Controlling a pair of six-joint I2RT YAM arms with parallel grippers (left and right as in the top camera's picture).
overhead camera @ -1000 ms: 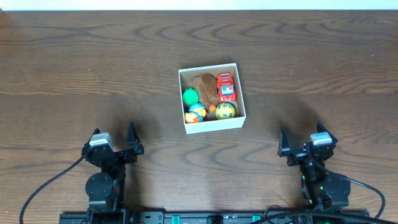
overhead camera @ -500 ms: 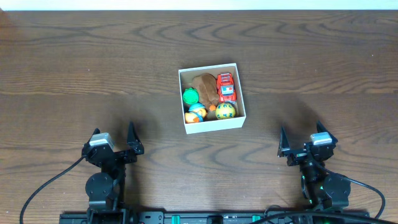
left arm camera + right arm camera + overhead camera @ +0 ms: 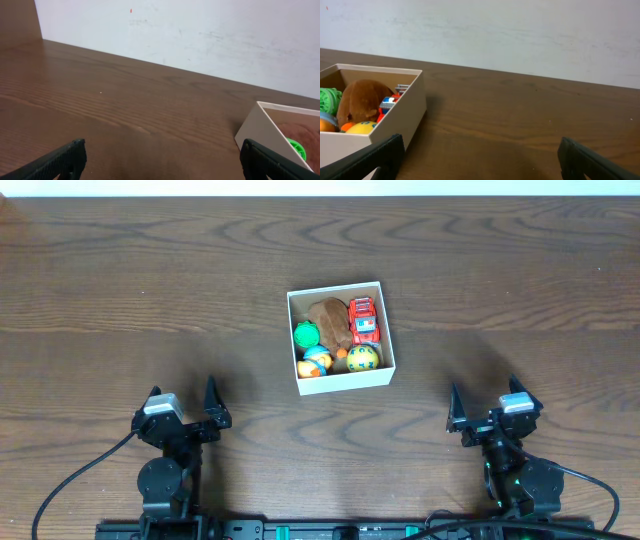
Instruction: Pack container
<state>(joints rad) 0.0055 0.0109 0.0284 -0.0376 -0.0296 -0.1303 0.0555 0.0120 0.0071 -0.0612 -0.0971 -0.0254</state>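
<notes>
overhead view: the container (image 3: 345, 378) sits near the middle of the tabletop (image 3: 120, 290), slightly rotated, well apart from both arms. inside it lie a red truck (image 3: 363, 319), a brown plush (image 3: 328, 318), a green toy (image 3: 306, 334), a yellow ball (image 3: 362, 358) and an orange-and-blue ball (image 3: 316, 362); the pieces crowd together and cover most of the floor. no loose toy shows on the wood around it.

the left end effector (image 3: 183, 395) and the right end effector (image 3: 483, 395) rest at the near edge, one to each side, fingers spread wide and holding nothing. left wrist view: only a corner of the container (image 3: 260, 132) and a bit of the green toy (image 3: 297, 146) and brown plush enter at the right, between parted fingers (image 3: 65, 156). right wrist view: the container (image 3: 395, 125) fills the left, with the plush (image 3: 362, 100) above its rim; the fingers (image 3: 592, 160) are likewise released.

judgement: the packing step looks finished, and both arms appear parked. no lid or flap is visible, so the next move probably calls for no grasp. any further piece would have to come from outside these views.
</notes>
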